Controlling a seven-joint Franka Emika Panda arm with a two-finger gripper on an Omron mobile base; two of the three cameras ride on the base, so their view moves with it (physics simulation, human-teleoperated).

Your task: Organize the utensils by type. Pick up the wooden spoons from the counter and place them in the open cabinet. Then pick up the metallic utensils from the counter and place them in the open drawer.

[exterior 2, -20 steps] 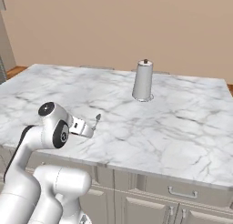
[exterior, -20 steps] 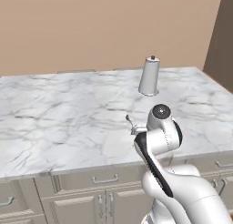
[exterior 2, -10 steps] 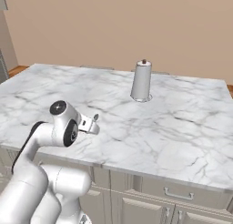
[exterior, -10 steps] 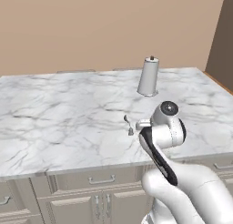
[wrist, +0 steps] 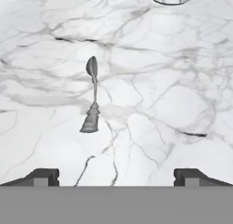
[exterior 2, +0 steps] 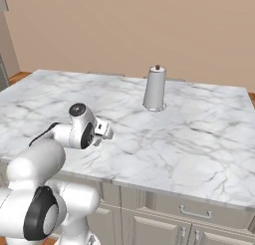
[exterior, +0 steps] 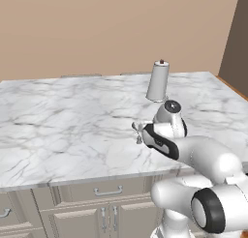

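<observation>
Since the earlier frame, the arm has swung forward and lower, carrying its gripper (wrist: 116, 175) out over the counter (exterior: 58, 130). Seen from the hand, a small silver spoon (wrist: 92, 95) lies flat at eleven o'clock from the fingertips, apart from them. A grey cylinder (exterior: 158, 81) stands upright further back at one o'clock. The jaws are spread wide, holding nothing. The step appears to be approaching the metal spoon; next, the gripper likely must descend, centre over the handle, and close.

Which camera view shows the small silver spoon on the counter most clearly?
The hand view: the small silver spoon lies whole on the bare marble counter, ahead of the open gripper. In the left base view, both its ends peek beside the arm.
</observation>
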